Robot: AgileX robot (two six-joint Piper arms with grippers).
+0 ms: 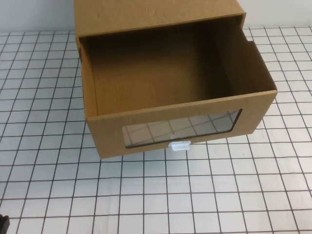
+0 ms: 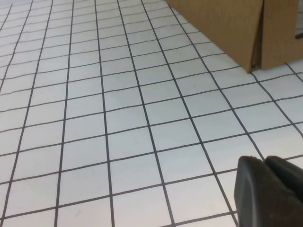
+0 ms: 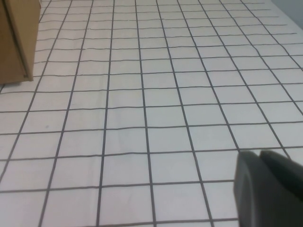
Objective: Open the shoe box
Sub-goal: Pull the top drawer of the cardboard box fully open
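Gridded table, open shoe box (empty), left gripper, right gripper nearby, closed empty

Brown shoe box; white handle; white table, black grid.

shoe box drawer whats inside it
Nothing shows in the drawer; its rear hides under the sleeve. Left gripper and right gripper, shut, hover above the table beside it.
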